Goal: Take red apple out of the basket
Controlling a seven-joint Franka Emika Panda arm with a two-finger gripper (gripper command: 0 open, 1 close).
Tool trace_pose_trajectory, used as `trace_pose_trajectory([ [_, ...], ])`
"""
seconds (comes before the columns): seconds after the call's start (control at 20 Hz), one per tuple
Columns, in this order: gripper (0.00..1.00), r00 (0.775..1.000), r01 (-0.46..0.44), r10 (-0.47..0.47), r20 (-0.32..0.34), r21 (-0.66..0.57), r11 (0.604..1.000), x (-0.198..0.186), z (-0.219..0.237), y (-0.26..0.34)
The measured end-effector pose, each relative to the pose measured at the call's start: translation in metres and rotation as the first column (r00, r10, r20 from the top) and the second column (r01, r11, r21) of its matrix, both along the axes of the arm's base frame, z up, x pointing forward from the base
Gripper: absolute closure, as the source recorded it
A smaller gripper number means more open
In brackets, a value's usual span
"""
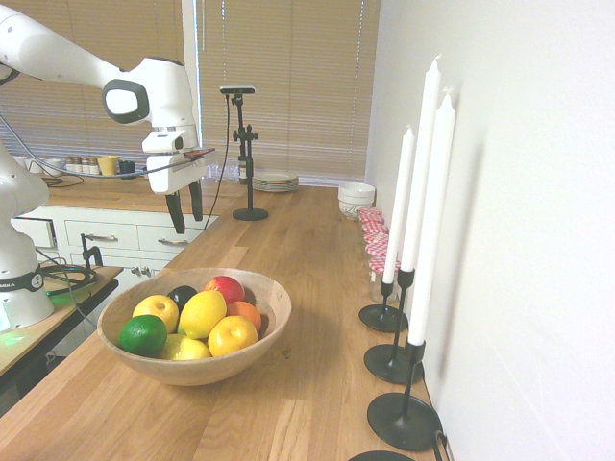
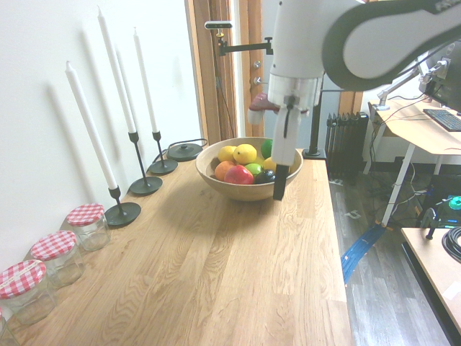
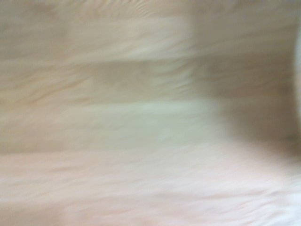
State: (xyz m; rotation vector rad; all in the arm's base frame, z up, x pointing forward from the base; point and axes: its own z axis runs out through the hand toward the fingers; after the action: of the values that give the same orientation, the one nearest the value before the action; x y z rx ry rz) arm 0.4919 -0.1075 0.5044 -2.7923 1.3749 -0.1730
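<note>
Inside basket (image 1: 274,305) (no labels): red apple (image 1: 225,288)

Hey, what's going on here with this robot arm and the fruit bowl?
A white robot arm holds its pincer in the air above the wooden countertop, open and empty, short of the wide round light-wood basket. The small glossy red apple lies in the basket among yellow lemons, a green lime and orange fruit. Nothing has been grasped yet.

Two exterior cameras face each other along the long pale-oak counter (image 1: 307,288), sharing the wide light-wood fruit bowl (image 1: 274,317); the wrist camera shows blurred counter wood, close.
</note>
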Motion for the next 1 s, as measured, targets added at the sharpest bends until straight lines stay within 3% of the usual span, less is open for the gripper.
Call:
trace_pose_trajectory([
  [0.2,0.00,1.000,-0.017,0.016,-0.016,-0.022,1.000,0.021,0.014,-0.057],
  [0.5,0.00,0.992,-0.112,0.108,-0.062,-0.064,0.992,0.063,0.011,-0.120],
  [1.0,0.00,0.982,-0.148,0.142,-0.122,-0.042,0.988,0.136,-0.047,-0.137],
])
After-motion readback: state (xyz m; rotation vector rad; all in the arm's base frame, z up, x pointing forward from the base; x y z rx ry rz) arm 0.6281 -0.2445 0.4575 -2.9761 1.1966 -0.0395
